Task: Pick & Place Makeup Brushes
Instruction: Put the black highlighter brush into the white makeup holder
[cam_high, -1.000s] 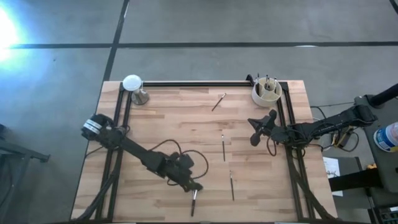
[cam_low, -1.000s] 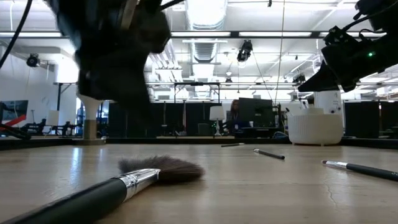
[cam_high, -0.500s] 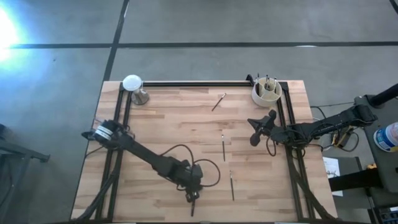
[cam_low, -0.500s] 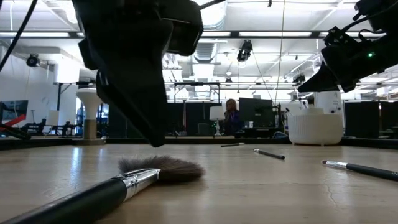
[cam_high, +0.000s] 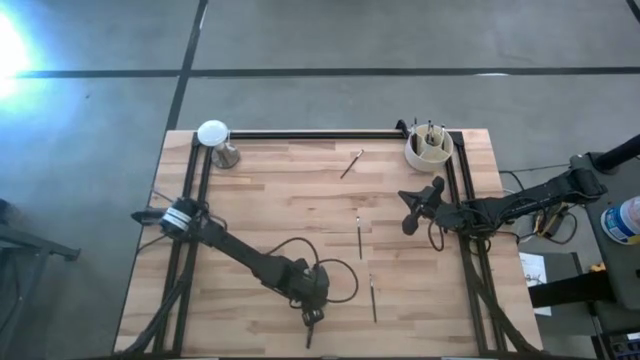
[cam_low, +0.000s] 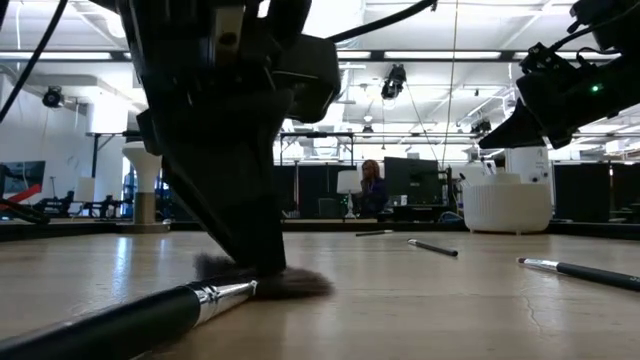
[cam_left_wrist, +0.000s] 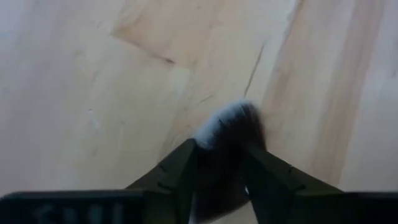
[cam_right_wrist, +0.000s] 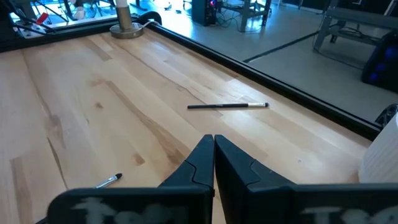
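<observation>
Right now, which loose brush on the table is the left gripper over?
The fluffy-headed brush at the table's near edge: the open left gripper straddles its bristles. The other loose brushes are thin with small tips.

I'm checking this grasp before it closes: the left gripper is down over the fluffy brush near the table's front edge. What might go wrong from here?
1. The left gripper stands open astride the fluffy brush at its bristle head, not the handle; closing there may crush bristles or slip.
2. Gripped at that end, the long handle could droop or swing when lifted.
3. The white cup already holds brushes, so insertion may snag. The right gripper waits shut.
</observation>
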